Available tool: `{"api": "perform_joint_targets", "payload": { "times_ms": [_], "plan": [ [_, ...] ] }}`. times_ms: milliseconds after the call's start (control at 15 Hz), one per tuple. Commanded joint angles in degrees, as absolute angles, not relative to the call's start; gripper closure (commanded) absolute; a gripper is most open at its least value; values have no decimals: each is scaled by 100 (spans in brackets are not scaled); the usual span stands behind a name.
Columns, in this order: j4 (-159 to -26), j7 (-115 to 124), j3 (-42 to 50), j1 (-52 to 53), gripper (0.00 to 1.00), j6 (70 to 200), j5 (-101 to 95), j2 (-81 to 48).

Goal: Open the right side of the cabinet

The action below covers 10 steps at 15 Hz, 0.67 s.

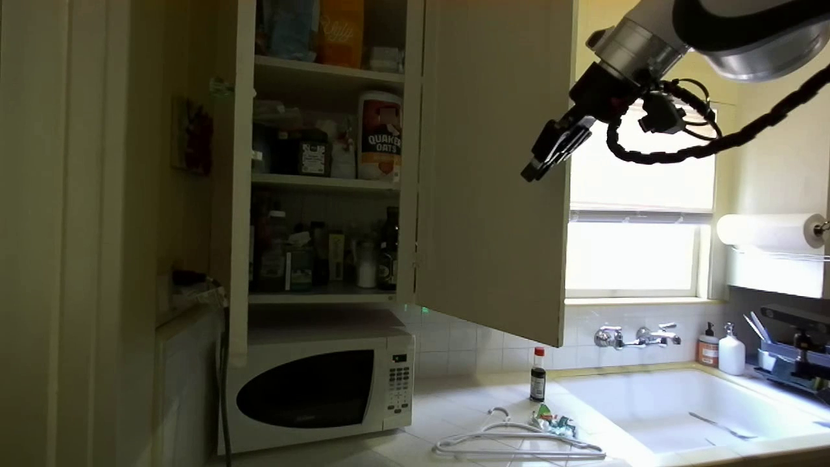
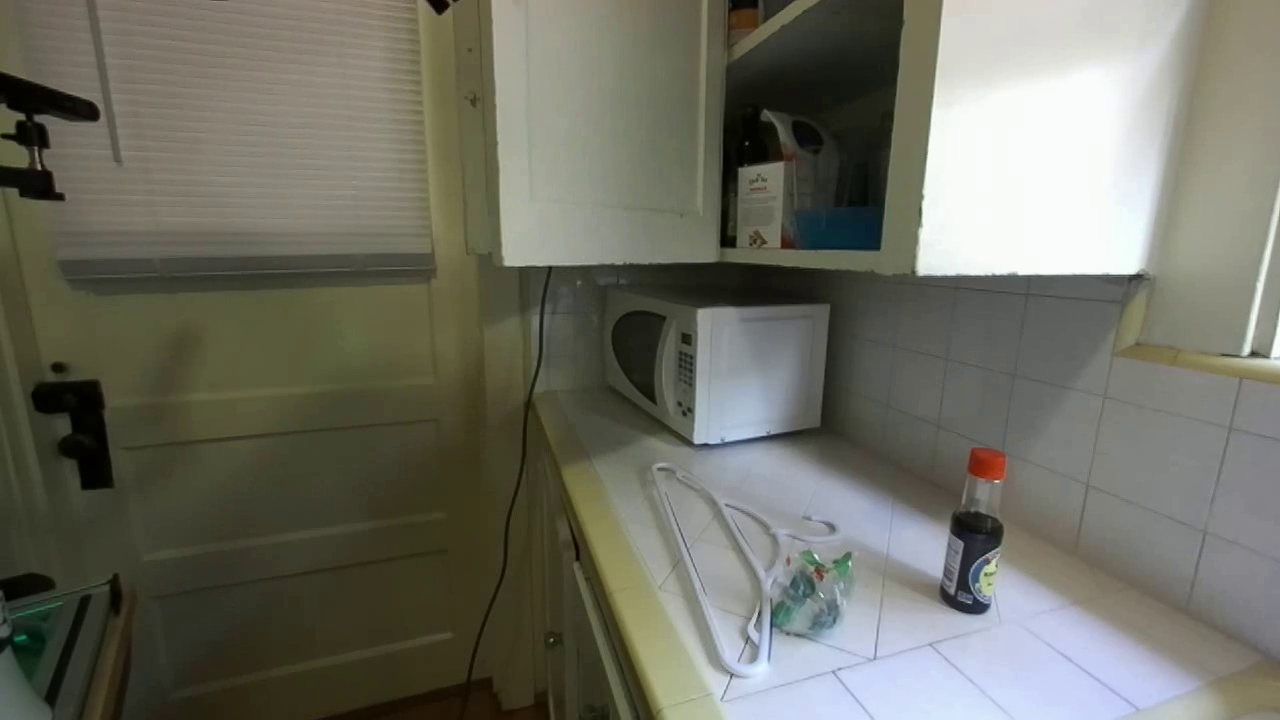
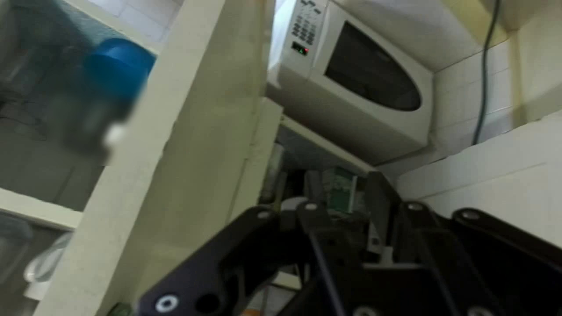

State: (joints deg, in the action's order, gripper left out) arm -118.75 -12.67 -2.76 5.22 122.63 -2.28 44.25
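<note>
The cabinet [image 1: 411,162] has its shelves of jars and boxes in sight. Its right door [image 1: 493,162] stands swung out, its outer face towards an exterior view. Its recessed inner panel shows in an exterior view [image 2: 610,130], and its outer face and edge in the wrist view [image 3: 206,118]; I see its knob at the bottom edge there. The left door [image 3: 496,188] is also swung out, seen nearly edge-on in an exterior view [image 1: 241,194]. My gripper [image 1: 530,172] points down in front of the right door's outer face. In the wrist view its fingers [image 3: 344,182] are apart with nothing between them.
The white microwave [image 1: 318,383] stands under the cabinet. A white hanger [image 1: 519,447], a green wrapper [image 1: 551,421] and a red-capped bottle [image 1: 538,376] lie or stand on the counter by the sink [image 1: 622,415]. A blue bowl [image 3: 118,63] sits on a shelf beyond the right door.
</note>
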Motion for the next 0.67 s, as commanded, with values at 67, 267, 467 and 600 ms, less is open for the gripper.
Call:
{"api": "perform_joint_targets", "payload": {
  "times_ms": [67,267,467,600],
  "plan": [
    [-12383,-1573,-380,951,27,11628,-384,5078],
    [-12694,-1809,-281,811,5,11569,-940,5438],
    [-12906,-1448,-101,446,0,11873,-1274,5679],
    [-12939,-1104,6,152,0,12178,-1397,5642]
  ]
}}
